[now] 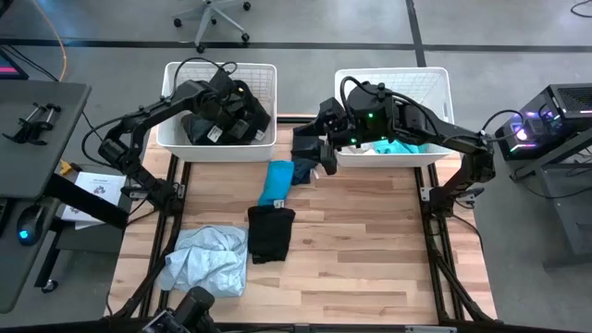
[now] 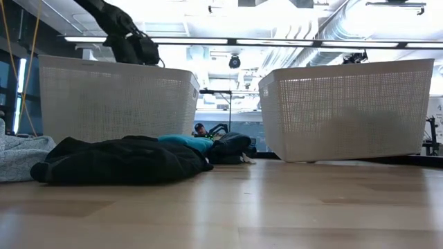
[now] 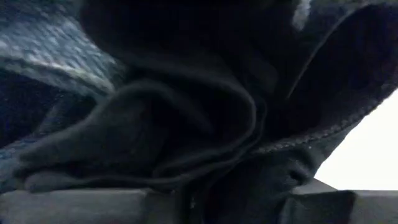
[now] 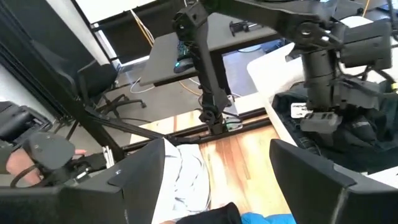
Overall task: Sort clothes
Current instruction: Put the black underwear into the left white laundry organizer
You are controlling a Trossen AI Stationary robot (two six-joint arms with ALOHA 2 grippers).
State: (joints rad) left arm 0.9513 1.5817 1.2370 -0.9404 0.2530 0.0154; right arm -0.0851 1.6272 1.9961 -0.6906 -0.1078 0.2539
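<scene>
Lying on table point(image 1: 370, 250), four garments point(image 1: 270, 231), two baskets point(image 1: 264, 79)

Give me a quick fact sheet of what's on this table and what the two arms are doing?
Left basket: white lattice, holds dark clothes
Right basket: white lattice, holds a teal garment
Left gripper: down inside the left basket among the dark clothes
Right gripper: open, empty, over the table beside the right basket
On the table: bright blue garment, navy garment, black garment, pale blue garment
</scene>
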